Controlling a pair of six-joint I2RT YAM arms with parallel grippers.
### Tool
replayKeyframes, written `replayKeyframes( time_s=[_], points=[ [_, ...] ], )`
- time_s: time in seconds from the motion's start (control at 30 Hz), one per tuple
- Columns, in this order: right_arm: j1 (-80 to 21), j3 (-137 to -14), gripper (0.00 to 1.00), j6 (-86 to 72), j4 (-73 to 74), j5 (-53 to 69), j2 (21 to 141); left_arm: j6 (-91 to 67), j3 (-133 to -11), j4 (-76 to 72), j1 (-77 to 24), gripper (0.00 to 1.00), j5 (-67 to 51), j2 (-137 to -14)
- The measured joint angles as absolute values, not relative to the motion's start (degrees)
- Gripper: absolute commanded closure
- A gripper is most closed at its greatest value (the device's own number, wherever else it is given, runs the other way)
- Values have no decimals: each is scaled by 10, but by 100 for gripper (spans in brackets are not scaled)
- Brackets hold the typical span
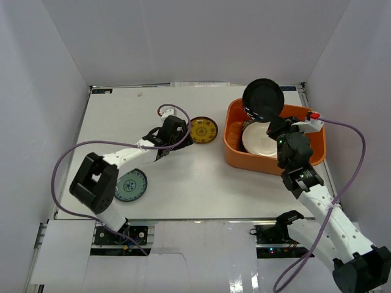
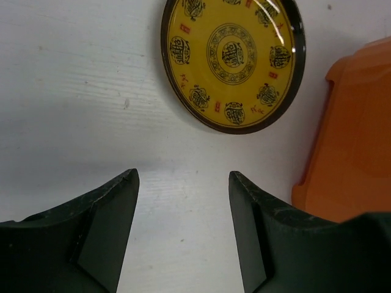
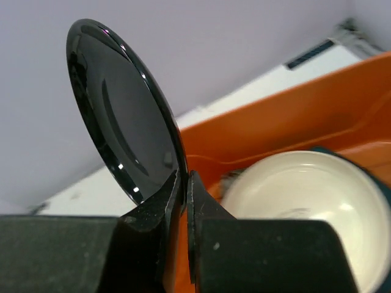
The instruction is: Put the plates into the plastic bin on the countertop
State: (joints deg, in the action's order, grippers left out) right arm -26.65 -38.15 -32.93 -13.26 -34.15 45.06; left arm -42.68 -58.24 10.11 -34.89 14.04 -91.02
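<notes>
The orange plastic bin [image 1: 235,152] stands on the right of the white countertop [image 1: 183,177], with a cream plate [image 1: 259,140] in it. My right gripper [image 1: 267,120] is shut on the rim of the glossy black plate [image 1: 263,99], held on edge above the bin's far left part. From the right wrist the black plate [image 3: 122,128] is pinched between my fingers [image 3: 160,201], above the cream plate [image 3: 311,201]. The yellow-patterned plate [image 1: 203,130] lies flat left of the bin. My left gripper [image 2: 183,177] hangs open just short of the yellow plate [image 2: 232,58]. A teal-patterned plate [image 1: 131,185] lies near the left arm's base.
White walls close in the table on three sides. The bin's orange corner [image 2: 348,146] is close to the right of my left gripper. Cables loop from both arms. A dark teal edge shows under the cream plate [image 3: 321,152].
</notes>
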Motion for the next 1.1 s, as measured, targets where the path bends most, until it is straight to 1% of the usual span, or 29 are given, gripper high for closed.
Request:
replayKeyframes(
  time_s=[0.17,0.23,0.27,0.37,0.4,0.5,0.6,0.67,0.7,0.73,0.77,0.8,0.83,0.9,1.0,1.1],
  points=[
    [-92,-386,92,-304,-53,-226,521,-435,-615,56,-312,35,65,-1027],
    [-45,-385,91,-304,-26,-182,554,-439,-624,44,-293,37,42,-1060],
    [-34,-383,89,-304,-16,-168,564,-444,-627,35,-284,38,29,-1074],
    [-26,-369,57,-305,2,-131,572,-448,-639,1,-264,40,-2,-1089],
    [-26,-367,41,-307,4,-121,570,-449,-642,-6,-261,41,-8,-1094],
    [-27,-366,29,-302,4,-92,561,-454,-653,-26,-260,42,-25,-1115],
    [-27,-366,26,-296,7,-59,532,-456,-671,-37,-261,47,-35,-1133],
    [-27,-366,26,-293,15,-29,507,-458,-686,-40,-261,65,-37,-1149],
    [-27,-366,28,-292,19,-12,495,-459,-693,-41,-261,73,-37,-1157],
    [-27,-366,29,-291,22,8,483,-462,-695,-45,-262,90,-36,-1162],
    [-31,-366,30,-292,28,31,471,-465,-697,-48,-262,97,-36,-1167],
    [-38,-366,33,-295,32,51,457,-469,-698,-54,-261,100,-37,-1169],
    [-48,-366,34,-296,34,67,445,-474,-699,-58,-259,100,-43,-1168],
    [-100,-366,38,-304,32,84,423,-470,-701,-58,-255,100,-45,-1165],
    [-224,-362,40,-316,23,82,418,-465,-694,-49,-245,100,-48,-1152],
    [-374,-352,41,-330,-10,44,451,-458,-654,-34,-222,100,-48,-1093]
  ],
)
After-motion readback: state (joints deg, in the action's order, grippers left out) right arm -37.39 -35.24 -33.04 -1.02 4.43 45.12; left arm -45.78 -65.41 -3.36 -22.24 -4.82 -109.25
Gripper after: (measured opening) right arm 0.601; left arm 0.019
